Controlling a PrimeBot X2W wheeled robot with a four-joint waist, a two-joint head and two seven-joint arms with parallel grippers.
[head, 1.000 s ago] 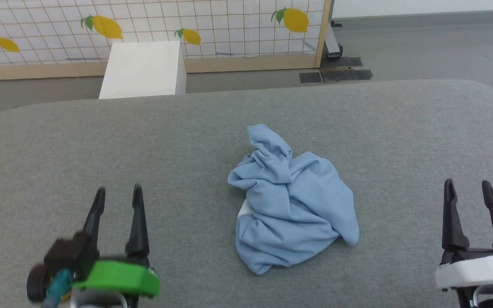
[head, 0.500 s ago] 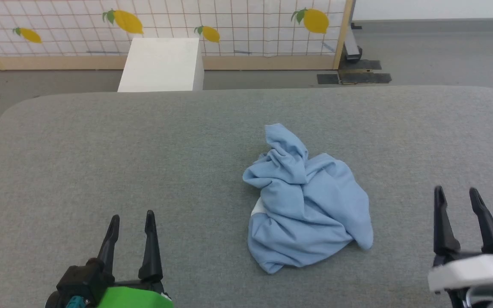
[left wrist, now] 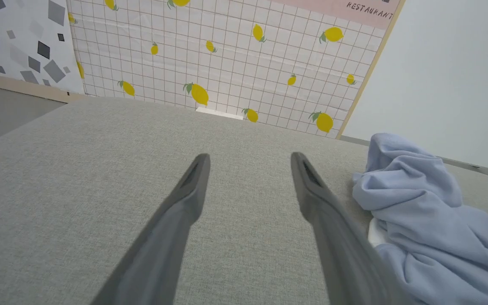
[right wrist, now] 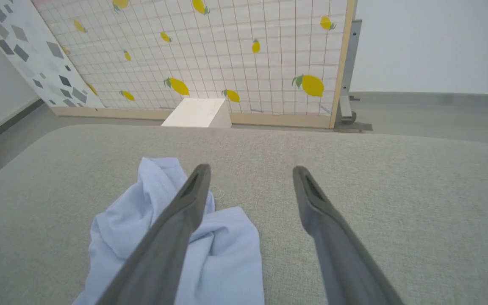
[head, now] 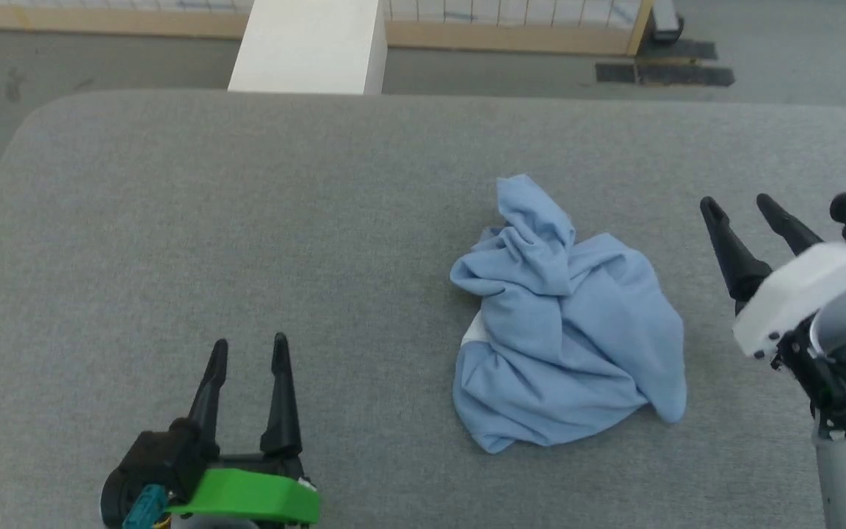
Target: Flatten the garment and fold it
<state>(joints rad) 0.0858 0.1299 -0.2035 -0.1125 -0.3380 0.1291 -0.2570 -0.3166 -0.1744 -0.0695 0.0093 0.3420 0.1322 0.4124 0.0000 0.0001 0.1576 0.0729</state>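
Note:
The light blue garment (head: 562,323) lies crumpled in a heap on the grey fabric table (head: 247,220), right of centre, with a sliver of white lining showing at its left side. My left gripper (head: 248,347) stands open at the lower left, well apart from the heap. My right gripper (head: 737,202) is open and raised at the right, fingers angled up-left, just right of the heap. In the left wrist view the garment (left wrist: 430,220) lies right of the open fingers. In the right wrist view the garment (right wrist: 163,237) lies under the left finger.
A white box (head: 309,45) stands on the floor beyond the table's far edge. A lemon-patterned grid screen (right wrist: 227,55) with a wooden frame stands behind it. Dark floor plates (head: 662,72) lie at the back right. Wide bare table surrounds the heap.
The camera has tilted down and shifted, so the scene sits differently in view. My right gripper has moved forward beside the garment. The left gripper stays low at the left.

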